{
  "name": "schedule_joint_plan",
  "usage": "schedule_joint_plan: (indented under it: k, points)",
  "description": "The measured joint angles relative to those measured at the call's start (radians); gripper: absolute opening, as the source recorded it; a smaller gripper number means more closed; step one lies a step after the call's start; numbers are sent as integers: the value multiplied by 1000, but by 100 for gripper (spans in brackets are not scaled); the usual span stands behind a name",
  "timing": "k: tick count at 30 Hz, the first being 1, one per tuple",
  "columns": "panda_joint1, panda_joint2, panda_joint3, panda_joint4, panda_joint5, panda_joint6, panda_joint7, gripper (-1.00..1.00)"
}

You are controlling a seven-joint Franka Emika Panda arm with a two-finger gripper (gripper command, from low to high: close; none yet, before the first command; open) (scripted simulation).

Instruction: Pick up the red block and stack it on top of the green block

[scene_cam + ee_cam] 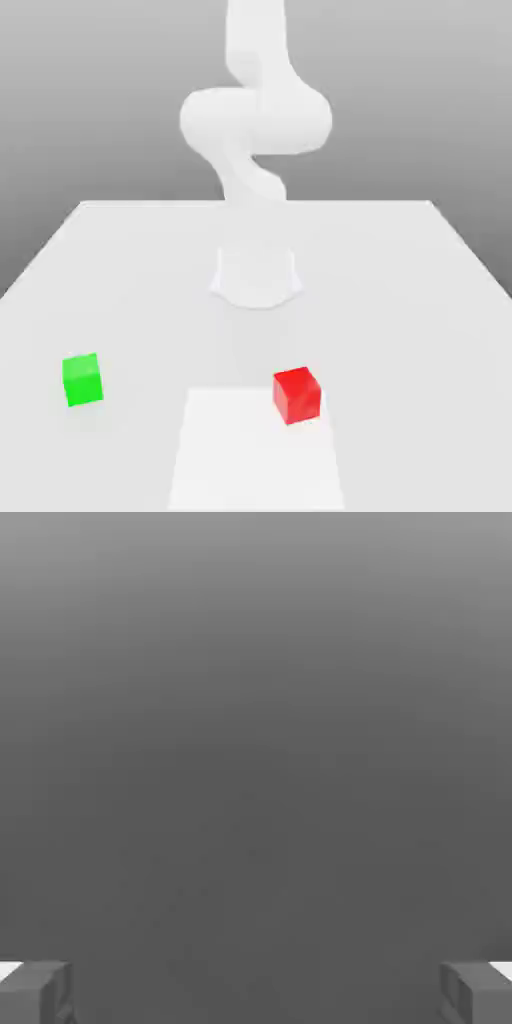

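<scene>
Nothing is grasped yet, so the job looks to be at its very start: the approach to the red block (297, 394). In the hand view the jaws (256, 992) stand wide apart with nothing between them, their two fingertips (35, 992) at opposite sides against plain grey.

The red block sits on the white desk (130, 270) toward the exterior view's right, near the front. The green block (82, 379) rests well apart from it, toward the exterior view's left. The white arm (255, 115) rises behind them at the middle of the desk.

The next move calls for bringing the open jaws down over the red block, aligned to its slightly turned faces.

Both blocks have open desk all around them, and neither sits close to a side edge.
</scene>
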Motion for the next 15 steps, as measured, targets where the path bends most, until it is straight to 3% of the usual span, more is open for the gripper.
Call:
schedule_joint_plan:
  k: [15]
  points:
    - [106,514,14,-437,11,369,-148,0]
